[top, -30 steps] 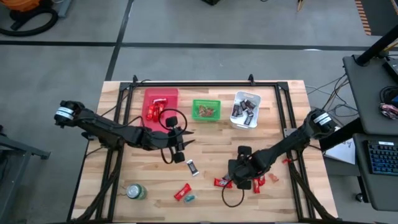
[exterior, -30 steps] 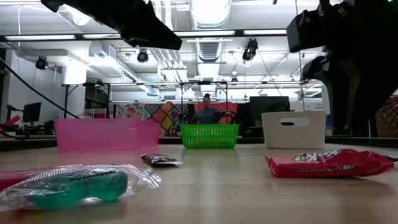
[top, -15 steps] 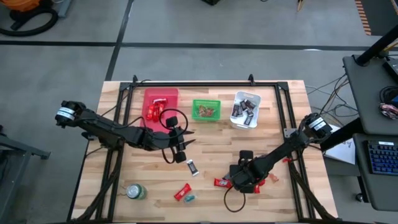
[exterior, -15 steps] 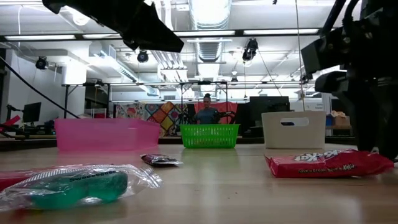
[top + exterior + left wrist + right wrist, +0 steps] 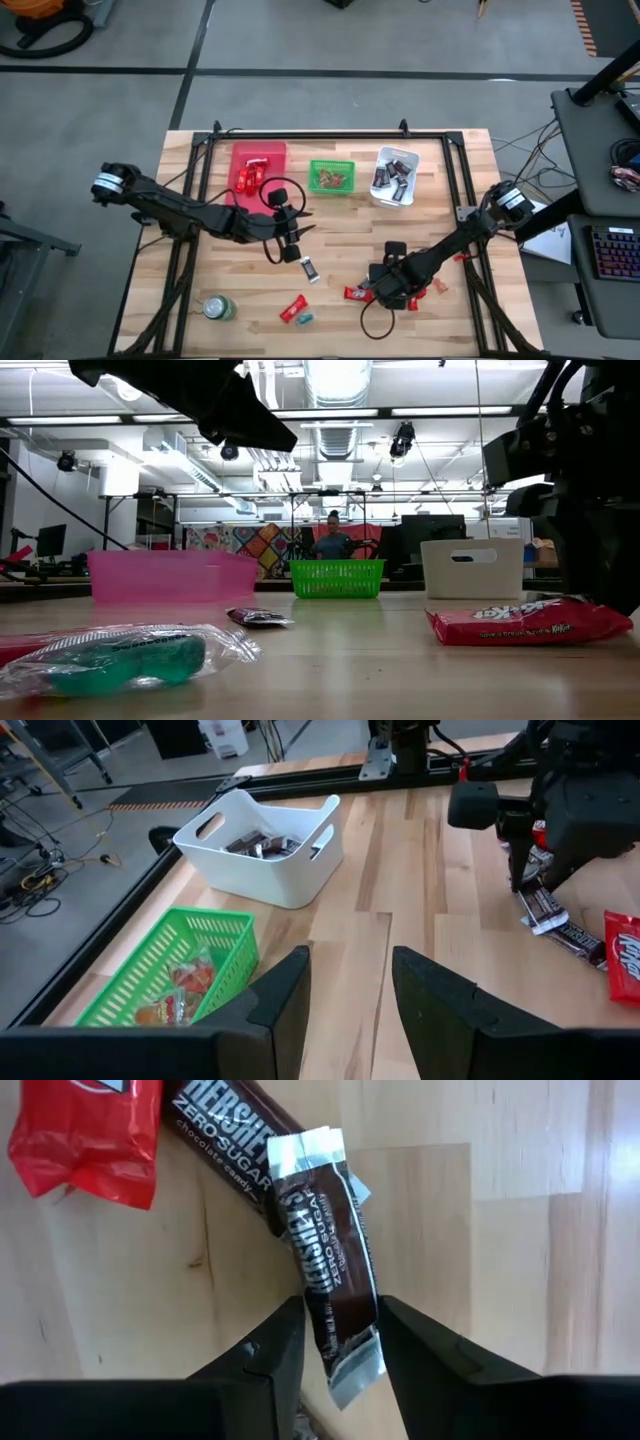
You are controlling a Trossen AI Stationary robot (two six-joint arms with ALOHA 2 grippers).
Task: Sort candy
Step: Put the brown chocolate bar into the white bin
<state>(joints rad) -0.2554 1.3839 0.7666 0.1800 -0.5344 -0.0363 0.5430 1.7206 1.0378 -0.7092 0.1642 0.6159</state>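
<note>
My right gripper (image 5: 342,1355) points down over a cluster of candy near the table's front right (image 5: 388,293). Its open fingers stand on either side of one end of a dark brown-and-silver bar (image 5: 322,1265) whose far end lies on a second dark bar. That second bar (image 5: 225,1125) and a red wrapper (image 5: 90,1130) lie just beyond it. My left gripper (image 5: 292,236) hangs open and empty above the table's middle, near a lone dark candy (image 5: 310,268). More red candy (image 5: 293,310) and a teal piece (image 5: 306,318) lie near the front edge. My right gripper comes from above, with one finger (image 5: 265,1365) on each long side of the dark bar's near end (image 5: 345,1335). The fingers lie across the bar. I cannot tell whether they touch the wrapper. The bar rests partly on the other dark bar.
Along the far side stand a pink bin (image 5: 258,170), a green basket (image 5: 332,177) and a white bin (image 5: 396,177), each with candy inside. A round green can (image 5: 218,307) stands at the front left. A red bar (image 5: 530,622) lies beside the right arm.
My right gripper has sunk toward the table, onto the candy cluster, and has edged toward the near edge. The candy has stayed where it was.
</note>
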